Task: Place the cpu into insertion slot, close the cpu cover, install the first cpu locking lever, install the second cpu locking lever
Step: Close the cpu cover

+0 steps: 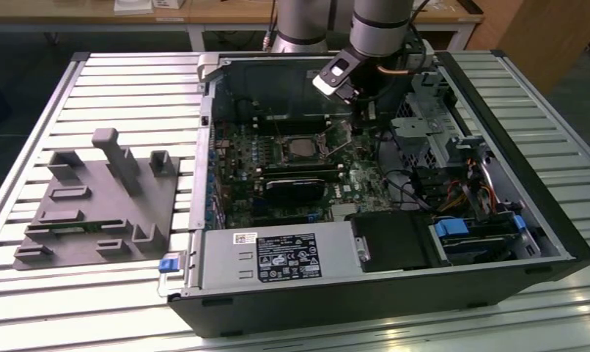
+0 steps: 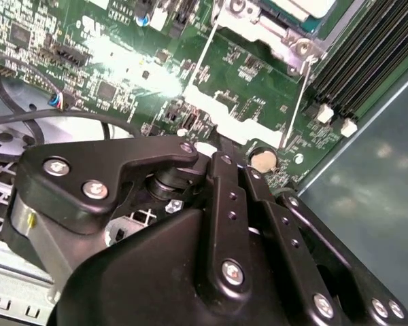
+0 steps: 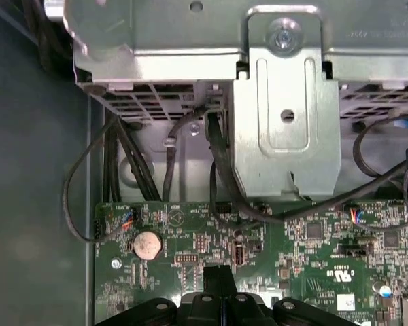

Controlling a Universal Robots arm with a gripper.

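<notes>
See pale silvery-tan flat square cpu (image 1: pixel 297 149) seated in silver-rimmed square insertion slot (image 1: pixel 317 150) mid green circuit board (image 3: pixel 306 258), thin silver cpu cover (image 2: pixel 268 27) swung open. Probably light, stiff, fragile underneath: grip by edges. Black claw (image 3: pixel 221 278) clenched empty near board's edge beside grey metal drive cage (image 3: pixel 285 102).

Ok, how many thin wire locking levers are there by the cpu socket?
2, both in the second wrist view: the board-side lever crosses the green board; the slot-side lever runs beside the black memory slots. Others may be hidden off frame.
</notes>
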